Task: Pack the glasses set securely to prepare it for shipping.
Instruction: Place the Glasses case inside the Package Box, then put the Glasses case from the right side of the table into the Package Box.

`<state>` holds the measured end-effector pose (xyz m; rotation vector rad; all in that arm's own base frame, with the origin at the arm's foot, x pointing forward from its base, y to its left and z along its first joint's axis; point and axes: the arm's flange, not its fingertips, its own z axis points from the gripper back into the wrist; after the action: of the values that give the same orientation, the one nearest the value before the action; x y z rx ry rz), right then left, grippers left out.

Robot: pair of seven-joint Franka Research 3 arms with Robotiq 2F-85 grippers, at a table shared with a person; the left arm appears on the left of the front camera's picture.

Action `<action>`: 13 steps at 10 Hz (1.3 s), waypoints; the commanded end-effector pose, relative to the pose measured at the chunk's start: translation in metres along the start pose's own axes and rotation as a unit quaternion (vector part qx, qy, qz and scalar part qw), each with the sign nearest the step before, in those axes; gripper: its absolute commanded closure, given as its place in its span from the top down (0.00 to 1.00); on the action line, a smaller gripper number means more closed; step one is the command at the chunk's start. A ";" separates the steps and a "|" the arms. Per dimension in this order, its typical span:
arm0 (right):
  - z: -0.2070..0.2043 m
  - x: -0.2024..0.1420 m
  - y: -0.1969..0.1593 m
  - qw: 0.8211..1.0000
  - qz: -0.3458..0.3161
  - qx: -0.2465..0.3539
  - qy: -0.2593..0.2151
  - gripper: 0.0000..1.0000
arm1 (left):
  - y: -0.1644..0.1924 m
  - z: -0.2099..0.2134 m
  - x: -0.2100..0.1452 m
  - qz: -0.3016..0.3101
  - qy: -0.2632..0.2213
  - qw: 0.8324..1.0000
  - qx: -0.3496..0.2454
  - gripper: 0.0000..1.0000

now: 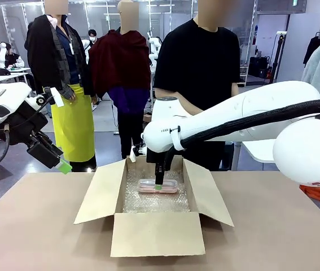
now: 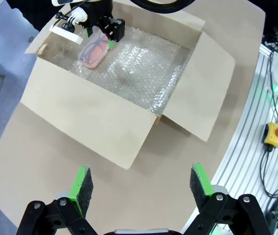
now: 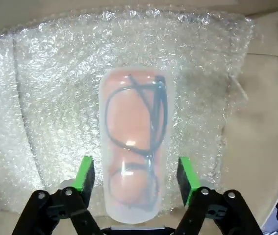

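One pale pink case of the glasses set [image 1: 168, 186] lies flat on the bubble wrap inside the open cardboard box [image 1: 100, 195]. Through its translucent lid [image 3: 134, 147] I see dark-framed glasses. My right gripper [image 1: 158, 184] reaches down into the box. Its green pads [image 3: 86, 177] stand on either side of the case's near end with a narrow gap on each side, so it is open. From the left wrist view the case [image 2: 92, 50] sits at the box's far corner under the right gripper [image 2: 110, 36]. My left gripper [image 2: 141, 183] hangs open with nothing in it, high above the table [image 2: 55, 161] to the left of the box [image 2: 104, 112].
The box's four flaps are folded outward; the front flap [image 1: 157, 232] lies toward me. Bubble wrap [image 3: 45, 88] lines the floor. A person in black [image 1: 196, 62] stands behind the box at the far side. An emergency-stop button [image 2: 274, 133] and cables lie off the table edge.
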<state>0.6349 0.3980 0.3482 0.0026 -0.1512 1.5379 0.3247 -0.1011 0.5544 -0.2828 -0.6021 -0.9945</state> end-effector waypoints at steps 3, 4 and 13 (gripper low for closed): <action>0.012 -0.005 0.013 0.999 -0.034 -0.008 0.007 1.00 | 0.001 0.001 -0.001 -0.007 -0.003 1.000 -0.006 1.00; 0.003 0.000 0.000 1.000 -0.006 -0.002 0.000 1.00 | 0.001 0.001 -0.001 -0.007 -0.003 1.000 -0.006 1.00; 0.003 0.000 0.000 1.000 -0.006 -0.002 0.000 1.00 | 0.001 0.001 -0.001 -0.007 -0.003 1.000 -0.006 1.00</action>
<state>0.6347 0.3952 0.3504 0.0007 -0.1501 1.5134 0.3247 -0.1011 0.5544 -0.2827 -0.6021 -0.9945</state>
